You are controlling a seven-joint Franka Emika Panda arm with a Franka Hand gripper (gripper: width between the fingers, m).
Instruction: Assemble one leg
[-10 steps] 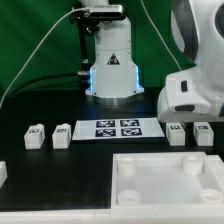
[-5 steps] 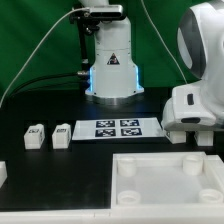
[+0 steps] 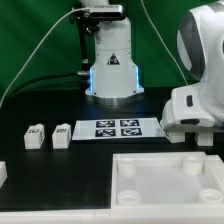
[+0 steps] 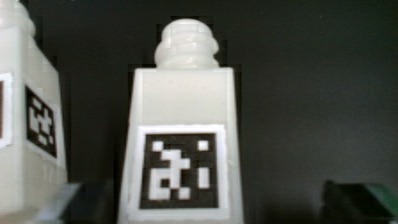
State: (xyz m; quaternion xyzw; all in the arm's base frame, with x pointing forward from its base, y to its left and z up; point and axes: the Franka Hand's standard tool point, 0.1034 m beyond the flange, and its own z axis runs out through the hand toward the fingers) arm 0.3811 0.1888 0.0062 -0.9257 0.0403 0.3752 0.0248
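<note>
In the wrist view a white square-section leg [image 4: 185, 130] stands between my fingers, with a black-and-white tag on its face and a threaded tip [image 4: 187, 47] at its far end. My gripper [image 4: 210, 205] is open. One dark finger [image 4: 63, 206] sits close beside the leg, and the other finger [image 4: 365, 200] stands apart from it. A second leg [image 4: 22, 100] lies alongside. In the exterior view my white hand [image 3: 195, 110] hangs low at the right and hides most of these legs. Two more legs [image 3: 35, 135] [image 3: 62, 134] lie at the exterior view's left.
The marker board [image 3: 118, 128] lies in the middle of the black table. A large white square panel [image 3: 165, 180] with corner holes sits at the front. The arm's base [image 3: 110, 60] stands at the back. A small white part [image 3: 3, 172] shows at the exterior view's left edge.
Since a second ago my hand has moved toward the exterior view's right and down over the two legs there. Nothing has moved in the last half second.
</note>
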